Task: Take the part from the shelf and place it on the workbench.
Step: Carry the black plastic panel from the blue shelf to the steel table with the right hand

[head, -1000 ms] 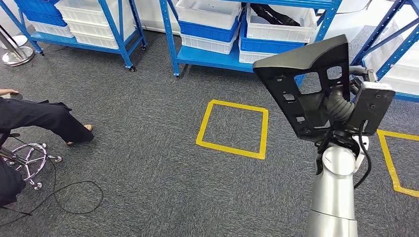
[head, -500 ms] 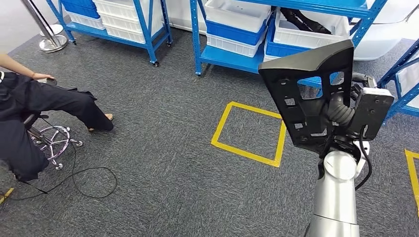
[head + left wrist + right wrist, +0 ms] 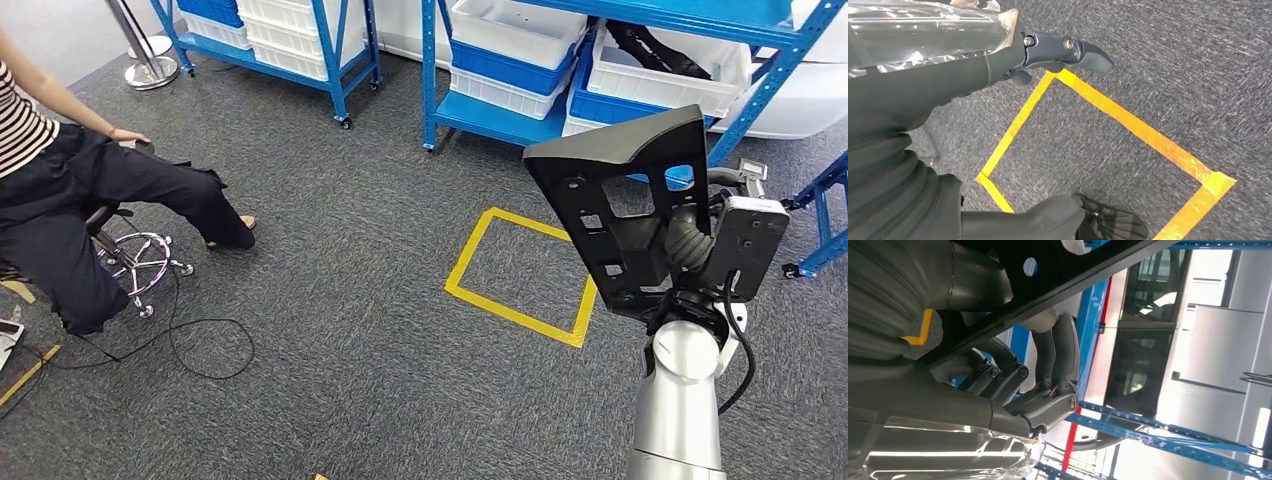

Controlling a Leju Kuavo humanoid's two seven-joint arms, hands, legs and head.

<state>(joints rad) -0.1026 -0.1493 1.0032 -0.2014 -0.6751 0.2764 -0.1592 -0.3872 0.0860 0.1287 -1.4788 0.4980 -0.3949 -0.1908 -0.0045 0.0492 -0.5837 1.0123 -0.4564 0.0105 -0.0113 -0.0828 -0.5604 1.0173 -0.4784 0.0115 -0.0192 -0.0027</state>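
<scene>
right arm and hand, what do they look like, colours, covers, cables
The right arm is a smooth silver tube ending in a rounded silver joint, with a black cable looping beside it. Above sits a grey ribbed cover and a dark boxy wrist unit with a white top edge. The right hand has dark grey fingers with small round metal pins.

Warehouse floor: blue bin shelves [image 3: 560, 60], taped squares [image 3: 522, 276].

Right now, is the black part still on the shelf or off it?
Off. The right hand holds the black part up in the air, over the carpet and in front of the blue shelf.
</scene>
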